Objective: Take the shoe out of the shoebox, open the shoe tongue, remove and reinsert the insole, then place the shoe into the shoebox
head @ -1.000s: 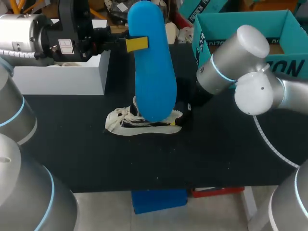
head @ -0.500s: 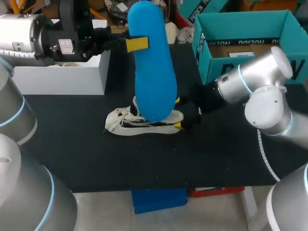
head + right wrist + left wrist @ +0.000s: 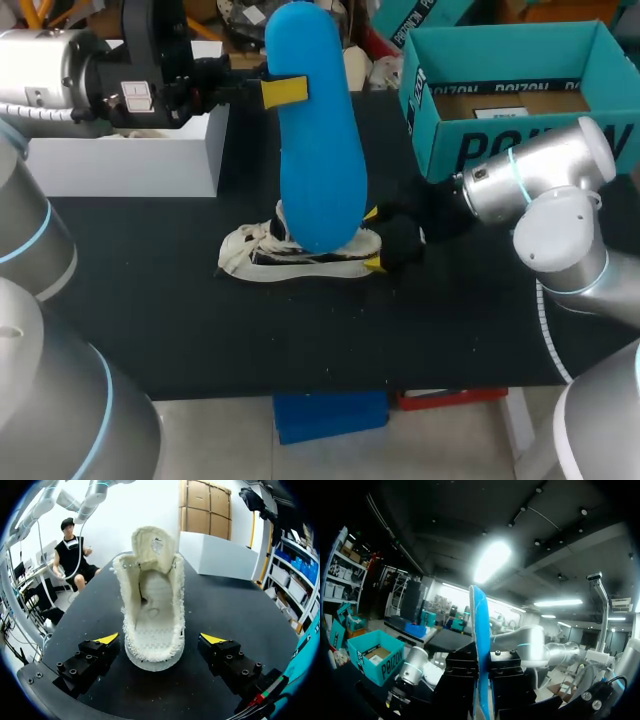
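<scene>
Remote check, both arms in view.

L arm: left gripper (image 3: 300,92) is clamped on the blue insole (image 3: 320,150), one yellow tip showing on its near face. The insole is held on end above the table (image 3: 200,320); in head view its lower end overlaps the shoe (image 3: 300,258) — whether they touch, I can't tell. Left wrist view confirms: insole (image 3: 480,625) edge-on betw. the two black fingers (image 3: 462,675), gripped from both sides.

R arm: right gripper (image 3: 372,238) is low at the shoe's heel end, jaws wide, one yellow tip on each side of the heel. Right wrist view shows the shoe (image 3: 152,615) betw. the fingers with a gap on both sides — no contact seen.

Shoe: white knit, upright on its sole at mid-table, tongue (image 3: 152,542) standing up, opening spread, inner lining visible.

Shoebox (image 3: 450,150): teal, open, at the far right of the table, well apart from the shoe. A white box (image 3: 130,155) sits at far left.
</scene>
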{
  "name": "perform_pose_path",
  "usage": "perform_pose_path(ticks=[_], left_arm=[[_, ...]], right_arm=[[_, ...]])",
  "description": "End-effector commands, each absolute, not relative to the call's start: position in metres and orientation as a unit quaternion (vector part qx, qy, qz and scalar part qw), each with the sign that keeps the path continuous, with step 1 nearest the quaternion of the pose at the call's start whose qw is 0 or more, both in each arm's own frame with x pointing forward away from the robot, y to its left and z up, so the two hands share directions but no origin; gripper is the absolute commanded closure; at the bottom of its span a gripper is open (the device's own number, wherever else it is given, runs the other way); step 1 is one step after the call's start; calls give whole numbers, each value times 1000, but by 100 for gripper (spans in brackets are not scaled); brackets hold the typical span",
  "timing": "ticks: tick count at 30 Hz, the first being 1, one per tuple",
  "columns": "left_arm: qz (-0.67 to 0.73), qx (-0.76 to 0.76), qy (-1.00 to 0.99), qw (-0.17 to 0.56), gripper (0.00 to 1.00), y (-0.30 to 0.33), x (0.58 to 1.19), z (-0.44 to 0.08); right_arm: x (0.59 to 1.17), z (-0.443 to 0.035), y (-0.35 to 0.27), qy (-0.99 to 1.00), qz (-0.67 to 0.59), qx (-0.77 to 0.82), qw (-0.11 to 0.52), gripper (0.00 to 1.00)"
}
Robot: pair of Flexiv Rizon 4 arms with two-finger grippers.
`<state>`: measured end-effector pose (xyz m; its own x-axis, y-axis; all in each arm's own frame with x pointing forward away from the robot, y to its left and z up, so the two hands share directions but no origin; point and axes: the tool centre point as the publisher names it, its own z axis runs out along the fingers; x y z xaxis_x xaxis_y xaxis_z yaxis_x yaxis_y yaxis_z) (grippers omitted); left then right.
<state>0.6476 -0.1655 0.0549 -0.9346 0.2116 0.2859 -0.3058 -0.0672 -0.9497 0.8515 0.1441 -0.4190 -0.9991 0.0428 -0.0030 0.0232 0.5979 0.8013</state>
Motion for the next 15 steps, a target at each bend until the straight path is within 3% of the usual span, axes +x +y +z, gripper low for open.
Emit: perform_pose_path(ticks=[1, 15], left_arm=[[730, 37, -659, 176, 100, -167, 647, 54], [730, 37, -659, 176, 100, -167, 647, 54]], right_arm=[[853, -407, 145, 916, 399, 21, 11, 0], [869, -373, 155, 982, 187, -11, 25, 0]])
